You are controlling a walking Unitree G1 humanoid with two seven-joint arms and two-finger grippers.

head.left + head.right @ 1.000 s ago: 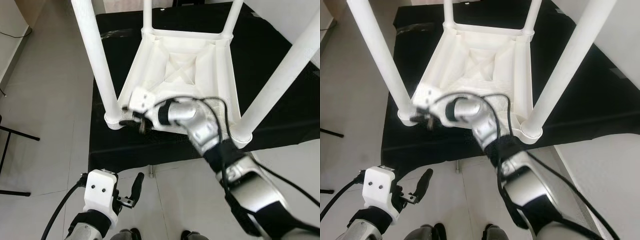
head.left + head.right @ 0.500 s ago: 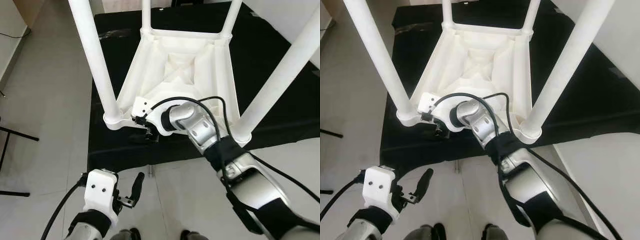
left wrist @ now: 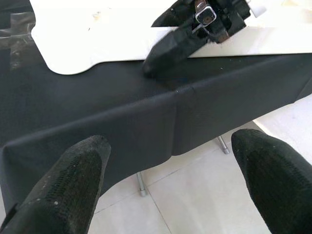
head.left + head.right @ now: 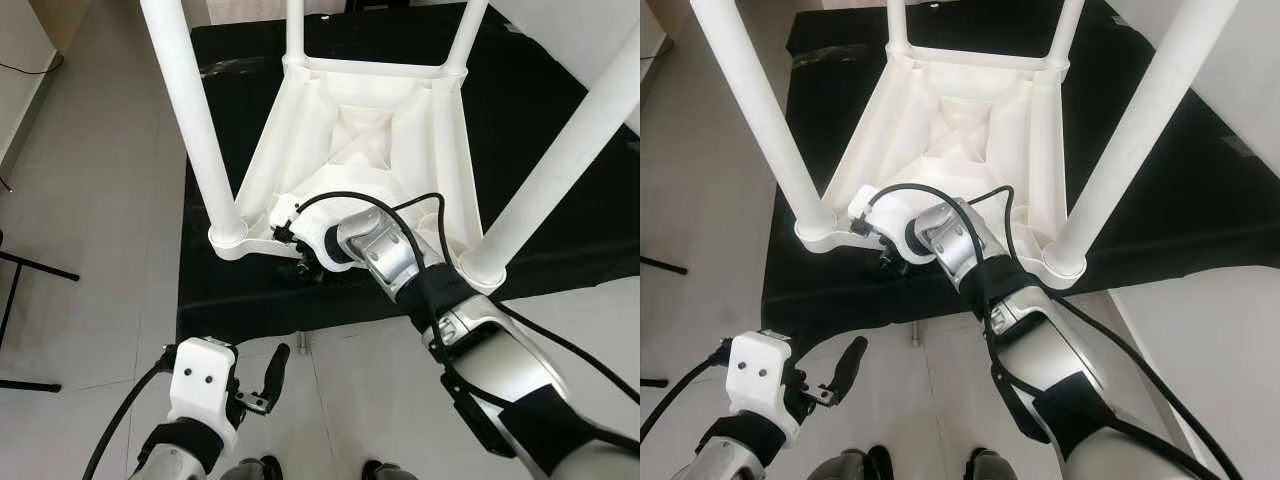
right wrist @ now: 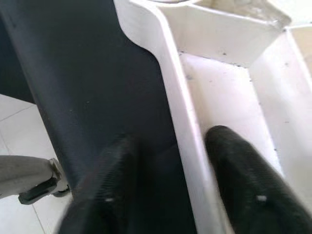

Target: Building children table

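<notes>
A white plastic children's table [image 4: 352, 135] lies upside down on a black-clothed tabletop [image 4: 232, 300], with its legs [image 4: 192, 110] pointing up. My right gripper [image 5: 171, 140] is at the white table's near rim [image 5: 187, 141], close to the near-left leg. It is open and straddles that rim, one finger [image 5: 234, 185] inside the frame and the other [image 5: 114, 187] outside over the black cloth. My left gripper [image 3: 170, 144] hangs open and empty over the floor, below the cloth's front edge. From there the right gripper [image 3: 192, 29] shows against the rim.
Pale floor tiles [image 4: 90, 200] surround the black table, whose thin metal legs [image 3: 140, 184] stand under the cloth. A dark stand's feet [image 4: 25, 270] lie at the far left. The tall near-right leg [image 4: 560, 170] rises beside my right arm.
My right gripper has dropped from above the near-left corner and turned, so its fingers now sit on either side of the near rim. The left arm has not moved.
</notes>
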